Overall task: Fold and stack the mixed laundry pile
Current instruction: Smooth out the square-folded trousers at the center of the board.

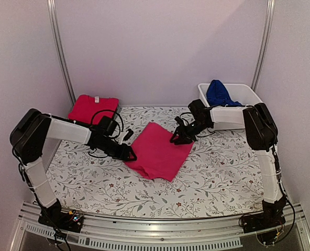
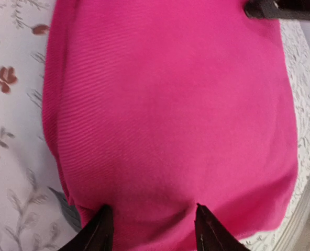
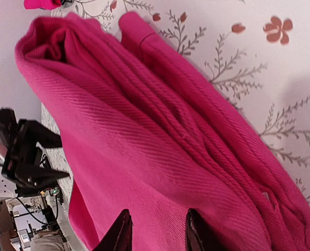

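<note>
Near edge: metal rail [image 1: 160, 230], closest to cam, runs full width below the work area.
L claw [image 1: 128, 153]: fingers part-open, tips at left edge of pink top [image 1: 160, 151]; grips nothing as far as the wrist cam shows.
R claw [image 1: 177, 138]: fingers part-open, low over the pink top's far-right edge; cloth shows btwn them, but no pinch or lift visible.
Ctr of tabletop [image 1: 92, 193]: pink top lies folded to a rough rectangle. R wrist view shows several layers at one edge, a bit uneven.
Far-left corner: red tee [image 1: 92, 108], flat, looks folded; well apart from pink top.
Far right: blue garment [image 1: 218, 94] bunched in white tub [image 1: 254, 97], not folded.
Done (est.): red tee folded & parked; pink top folded or nearly so, prob. only needs tidying.
Left to do (est.): put pink top on red tee to start the stack; pull blue garment out, fold it, add it. No other garment visible; tub inside only partly seen.
Progress (est.): approx. halfway, maybe a bit less.
Surface: tabletop covered w/ pale leaf-and-flower print cloth [image 1: 218, 178], lying flat.
Room: plain pale walls [image 1: 160, 47] on three sides, metal posts [image 1: 61, 57] at back corners, soft even light.
</note>
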Robot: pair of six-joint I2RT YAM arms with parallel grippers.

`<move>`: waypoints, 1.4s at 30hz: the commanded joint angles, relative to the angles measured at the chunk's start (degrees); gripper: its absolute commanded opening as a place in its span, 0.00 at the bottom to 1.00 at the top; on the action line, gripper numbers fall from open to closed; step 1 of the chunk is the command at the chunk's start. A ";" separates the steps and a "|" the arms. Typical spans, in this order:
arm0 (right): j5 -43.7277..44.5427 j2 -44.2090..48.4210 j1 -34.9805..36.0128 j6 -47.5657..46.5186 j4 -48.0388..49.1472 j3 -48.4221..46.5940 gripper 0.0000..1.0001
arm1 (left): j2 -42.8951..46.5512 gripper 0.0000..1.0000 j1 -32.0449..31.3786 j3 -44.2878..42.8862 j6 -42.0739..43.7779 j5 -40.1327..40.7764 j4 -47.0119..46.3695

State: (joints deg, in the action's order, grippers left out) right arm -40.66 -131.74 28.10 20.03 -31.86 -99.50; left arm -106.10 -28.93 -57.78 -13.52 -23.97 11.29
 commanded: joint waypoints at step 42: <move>-17.55 3.07 16.45 -3.75 2.48 -3.12 0.41 | -18.94 0.75 13.11 -35.30 -16.46 -14.10 3.03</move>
State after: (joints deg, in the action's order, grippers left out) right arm -52.69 -133.45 47.75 18.22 -28.62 -101.27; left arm -135.15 -19.75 -98.67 -32.49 -43.48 7.86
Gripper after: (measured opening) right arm 0.395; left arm 0.734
